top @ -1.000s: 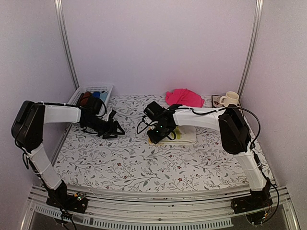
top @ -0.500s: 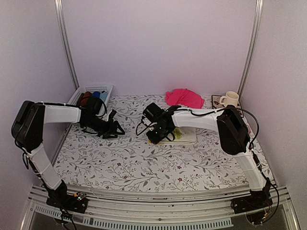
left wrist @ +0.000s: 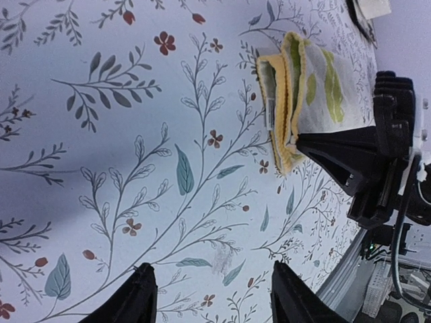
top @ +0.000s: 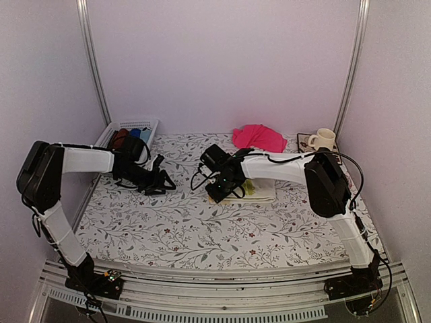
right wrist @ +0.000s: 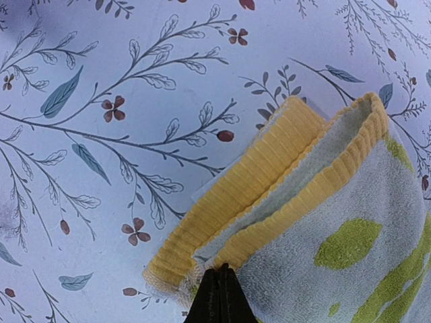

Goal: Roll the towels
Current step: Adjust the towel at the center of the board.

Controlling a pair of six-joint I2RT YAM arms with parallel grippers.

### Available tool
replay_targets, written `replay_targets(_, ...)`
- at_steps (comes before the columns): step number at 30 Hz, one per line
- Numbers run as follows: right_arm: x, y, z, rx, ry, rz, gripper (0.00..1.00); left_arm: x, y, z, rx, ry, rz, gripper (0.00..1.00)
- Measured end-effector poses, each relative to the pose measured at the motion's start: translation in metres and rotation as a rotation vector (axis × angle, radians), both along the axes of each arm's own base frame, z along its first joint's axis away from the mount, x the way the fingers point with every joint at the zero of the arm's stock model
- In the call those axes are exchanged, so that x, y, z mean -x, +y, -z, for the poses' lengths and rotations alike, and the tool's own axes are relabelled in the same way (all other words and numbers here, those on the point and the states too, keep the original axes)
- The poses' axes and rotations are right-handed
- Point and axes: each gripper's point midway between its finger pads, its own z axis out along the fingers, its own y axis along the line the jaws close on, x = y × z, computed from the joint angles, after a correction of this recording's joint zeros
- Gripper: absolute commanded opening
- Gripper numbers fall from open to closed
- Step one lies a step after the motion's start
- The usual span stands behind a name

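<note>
Lime-yellow towel (right wrist: 316,222): lying folded mid-worktop, its left end partly hiding beneath the right gripper (right wrist: 219,291), whose jaws are pinching the hem. Pink towel (top: 259,137): lying crumpled at the far edge. Left gripper (left wrist: 212,299): sitting further left, jaws spread, fingers cut off by the frame. Worktop (top: 168,225): showing floral print. Walls (top: 222,60): enclosing it, pale lilac.

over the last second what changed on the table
The right end effector closed on the edge of the yellow towel, and is now still. Nothing was released. The left end effector stayed open above the tablecloth, and the pink towel, the mug and the basket did not move.
</note>
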Motion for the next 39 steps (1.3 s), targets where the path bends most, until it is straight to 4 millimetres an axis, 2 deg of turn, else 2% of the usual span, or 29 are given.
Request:
replay_targets(11,0.0,0.0,-0.001,0.0,-0.002,-0.003,0.02,0.0,-0.002,0.003,0.008,0.01,0.006,0.58)
replay_targets(21,0.001,0.0,-0.033,-0.04,-0.032,-0.009,0.02,-0.002,-0.003,0.003,0.011,0.004,0.006,0.58)
replay_targets(22,0.001,0.0,-0.034,-0.041,-0.033,-0.011,0.03,-0.002,-0.003,0.004,0.011,0.005,0.006,0.58)
replay_targets(25,0.003,-0.001,-0.033,-0.037,-0.03,-0.017,0.17,-0.002,-0.003,0.004,0.012,0.007,0.007,0.58)
replay_targets(26,0.004,-0.002,-0.032,-0.036,-0.026,-0.017,0.25,-0.002,-0.003,0.004,0.012,0.008,0.007,0.58)
replay_targets(27,0.004,-0.002,-0.031,-0.03,-0.025,-0.024,0.28,-0.002,-0.003,0.005,0.012,0.008,0.007,0.58)
replay_targets(31,0.005,-0.002,-0.03,-0.019,-0.031,-0.034,0.31,-0.003,-0.004,0.005,0.014,0.01,0.008,0.58)
replay_targets(39,0.004,0.0,-0.027,-0.014,-0.041,-0.041,0.31,-0.003,-0.004,0.008,0.013,0.018,0.01,0.58)
